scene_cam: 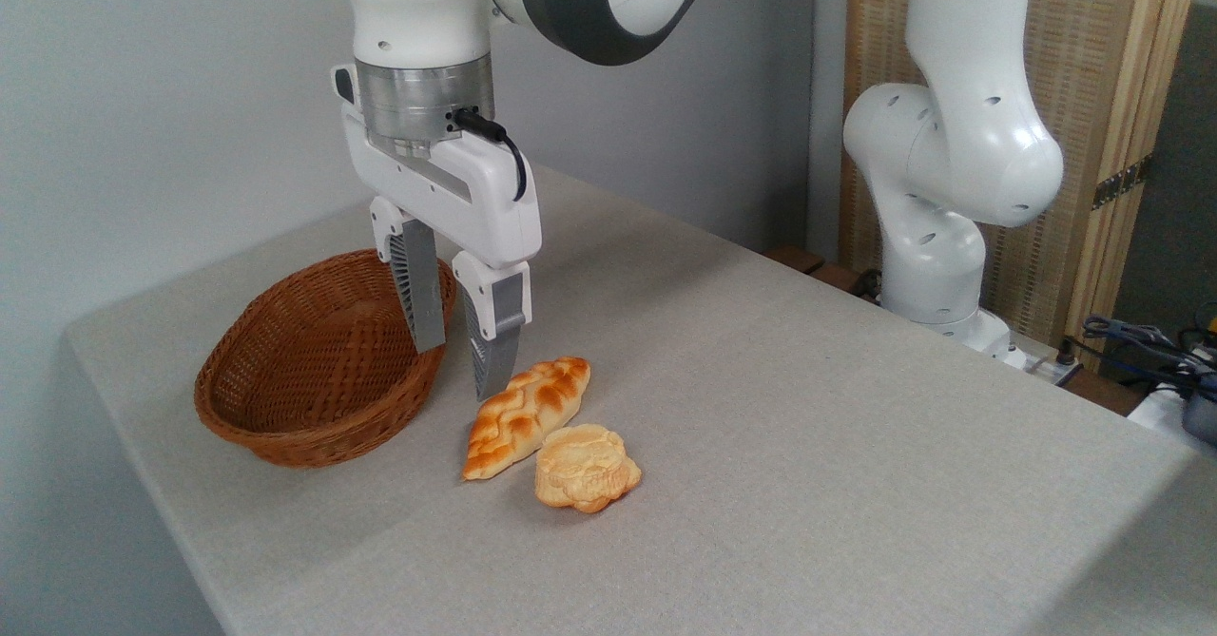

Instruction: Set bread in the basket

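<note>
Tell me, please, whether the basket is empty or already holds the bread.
Empty. The basket shows only bare weave inside, while the braided bread lies on the table beside it, under the open gripper.

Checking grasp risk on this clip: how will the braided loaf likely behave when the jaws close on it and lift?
The braided loaf looks glossy, so it may be slippery. Its tapered ends suggest gripping mid-body holds best. It lies flat, so rolling seems unlikely, though a nudge could push it into the flower-shaped bun alongside.

A lab: robot arm (951,142) bolted beside a cloth-covered table (808,446).
</note>
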